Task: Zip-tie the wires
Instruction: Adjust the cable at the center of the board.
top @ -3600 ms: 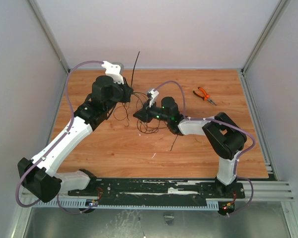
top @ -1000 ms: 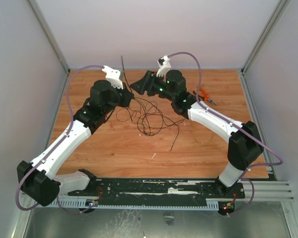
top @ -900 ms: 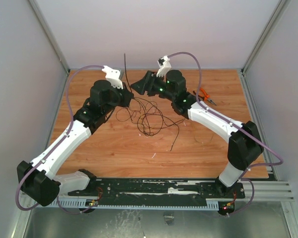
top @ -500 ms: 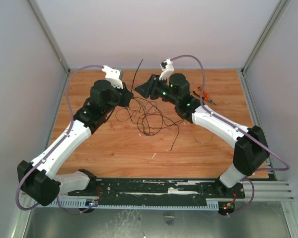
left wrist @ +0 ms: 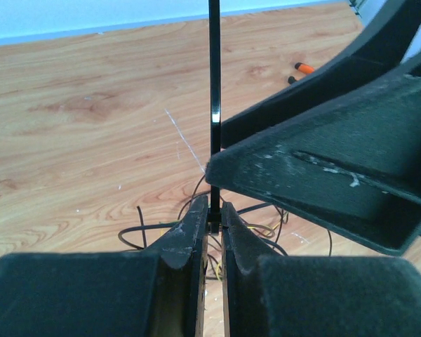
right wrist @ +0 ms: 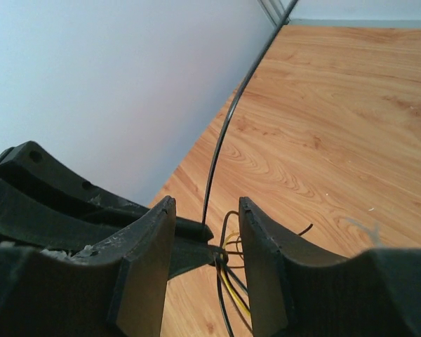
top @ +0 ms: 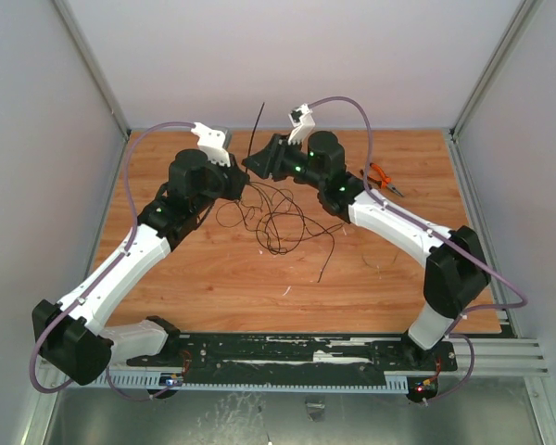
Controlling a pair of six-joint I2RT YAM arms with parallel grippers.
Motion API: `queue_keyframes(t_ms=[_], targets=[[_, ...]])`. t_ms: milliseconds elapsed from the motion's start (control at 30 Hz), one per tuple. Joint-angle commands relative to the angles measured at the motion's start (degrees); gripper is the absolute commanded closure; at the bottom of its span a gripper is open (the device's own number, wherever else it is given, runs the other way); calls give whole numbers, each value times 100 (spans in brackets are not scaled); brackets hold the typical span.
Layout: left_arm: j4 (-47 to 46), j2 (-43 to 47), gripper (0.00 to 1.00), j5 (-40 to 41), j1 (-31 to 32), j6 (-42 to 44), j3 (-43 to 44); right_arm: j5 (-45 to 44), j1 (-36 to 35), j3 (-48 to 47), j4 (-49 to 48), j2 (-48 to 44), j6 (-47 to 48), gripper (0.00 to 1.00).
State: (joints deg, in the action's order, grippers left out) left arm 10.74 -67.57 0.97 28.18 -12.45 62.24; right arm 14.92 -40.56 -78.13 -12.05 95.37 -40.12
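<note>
The wires (top: 278, 218) are a loose tangle of thin dark strands on the wooden table; the bundle is cinched at the left gripper. My left gripper (top: 244, 182) is shut on the head of a black zip tie (top: 257, 130), whose tail sticks up. In the left wrist view the gripper (left wrist: 215, 210) pinches the tie (left wrist: 214, 91) above the wires (left wrist: 266, 228). My right gripper (top: 252, 162) is open, right beside the left one. In the right wrist view its jaws (right wrist: 207, 225) stand either side of the tie tail (right wrist: 228, 126) and the bundled wires (right wrist: 231, 281), touching neither.
Orange-handled pliers (top: 382, 178) lie at the back right of the table; their handle tip shows in the left wrist view (left wrist: 303, 68). White enclosure walls stand close behind and at both sides. A stray wire end (top: 326, 264) trails toward the table's middle.
My right gripper has risen from the table's middle to the back, beside the left gripper, and shifted slightly left in the last half second. The tie tail has swung about.
</note>
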Motion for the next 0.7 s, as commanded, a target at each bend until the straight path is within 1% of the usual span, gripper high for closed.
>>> queue_keyframes(t_ms=[0, 67, 133, 300, 467, 667], targets=[[-237, 24, 100, -173, -43, 13, 25, 133, -60, -353, -133, 239, -27, 58], [-239, 30, 100, -172, -47, 26, 33, 157, -68, -430, -113, 319, -2, 61], [-239, 47, 100, -144, -50, 34, 49, 205, -78, -448, -149, 357, 11, 67], [-239, 73, 100, -134, -47, 21, 54, 197, -79, -448, -117, 341, 146, 100], [-279, 68, 100, -226, -42, -75, -95, -7, -39, -608, 31, 220, 362, 100], [-503, 135, 100, -363, -16, -278, -622, -190, 9, -1461, 605, 340, 751, 100]])
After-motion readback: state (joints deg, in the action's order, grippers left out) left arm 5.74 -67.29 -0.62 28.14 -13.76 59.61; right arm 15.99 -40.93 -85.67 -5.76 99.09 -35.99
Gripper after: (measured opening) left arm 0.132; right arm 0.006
